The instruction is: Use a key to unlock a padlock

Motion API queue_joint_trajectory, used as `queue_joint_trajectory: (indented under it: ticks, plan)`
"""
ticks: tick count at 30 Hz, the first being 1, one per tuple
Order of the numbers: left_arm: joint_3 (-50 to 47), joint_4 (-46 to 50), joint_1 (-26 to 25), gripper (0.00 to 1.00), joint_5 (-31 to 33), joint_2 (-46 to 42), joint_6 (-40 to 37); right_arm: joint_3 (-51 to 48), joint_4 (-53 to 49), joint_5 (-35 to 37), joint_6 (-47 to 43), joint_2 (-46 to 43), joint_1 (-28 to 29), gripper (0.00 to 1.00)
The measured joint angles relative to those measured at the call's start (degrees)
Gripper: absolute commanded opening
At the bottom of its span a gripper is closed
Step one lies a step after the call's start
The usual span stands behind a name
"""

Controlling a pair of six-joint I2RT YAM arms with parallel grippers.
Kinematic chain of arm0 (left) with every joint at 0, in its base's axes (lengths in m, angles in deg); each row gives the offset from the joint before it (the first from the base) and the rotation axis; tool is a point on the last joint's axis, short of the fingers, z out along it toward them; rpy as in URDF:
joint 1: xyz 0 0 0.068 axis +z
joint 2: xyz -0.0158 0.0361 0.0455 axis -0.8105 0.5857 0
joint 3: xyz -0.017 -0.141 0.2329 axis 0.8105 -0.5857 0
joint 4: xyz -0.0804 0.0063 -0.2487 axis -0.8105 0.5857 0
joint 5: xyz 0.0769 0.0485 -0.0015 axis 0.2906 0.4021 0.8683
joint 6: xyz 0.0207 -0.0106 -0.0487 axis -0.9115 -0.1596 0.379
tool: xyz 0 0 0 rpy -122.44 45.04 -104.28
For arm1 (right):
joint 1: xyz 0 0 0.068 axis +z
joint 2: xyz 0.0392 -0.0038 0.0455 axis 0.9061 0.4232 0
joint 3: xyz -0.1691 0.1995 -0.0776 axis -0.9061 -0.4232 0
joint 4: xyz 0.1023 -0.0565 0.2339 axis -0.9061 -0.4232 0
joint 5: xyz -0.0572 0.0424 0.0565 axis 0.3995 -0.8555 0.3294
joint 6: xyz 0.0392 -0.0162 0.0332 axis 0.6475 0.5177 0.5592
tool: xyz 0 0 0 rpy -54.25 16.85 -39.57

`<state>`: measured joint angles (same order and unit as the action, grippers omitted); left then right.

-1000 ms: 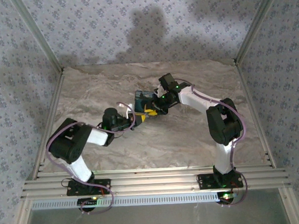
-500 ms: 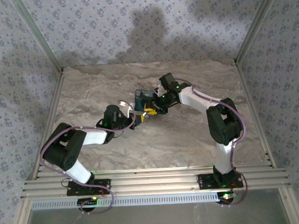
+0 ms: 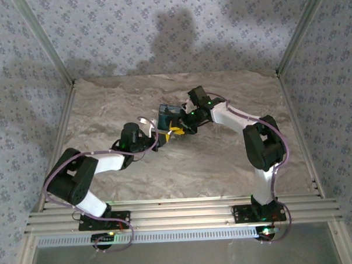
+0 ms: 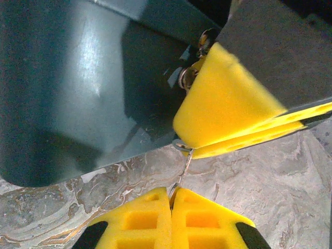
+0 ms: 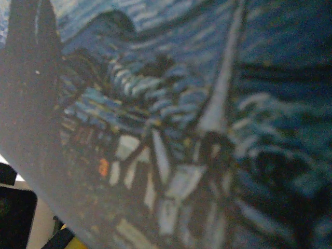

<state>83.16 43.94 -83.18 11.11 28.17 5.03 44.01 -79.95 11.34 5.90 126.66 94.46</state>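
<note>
Overhead, the padlock (image 3: 168,115) is held above the bench (image 3: 224,165) between both arms' jaws. Closer, the left wrist camera adds detail: yellow pads (image 4: 150,220) of the left jaws are pinched shut on a thin key (image 4: 185,168) just below the padlock. Right jaws' state: closed.

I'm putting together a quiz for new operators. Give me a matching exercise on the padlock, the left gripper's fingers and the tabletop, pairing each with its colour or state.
1 padlock
2 left fingers
3 tabletop

A marbled beige
B yellow, closed on a thin metal piece
C dark teal

Pairs: 1-C, 2-B, 3-A
</note>
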Motion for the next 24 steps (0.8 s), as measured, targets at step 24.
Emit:
queue_joint_trajectory:
  ticks: [24]
  plan:
    - [0.87, -2.29, 0.66, 0.0, -1.38, 2.91, 2.16, -0.02, -0.33, 0.35, -0.42, 0.0, 0.15, 0.0]
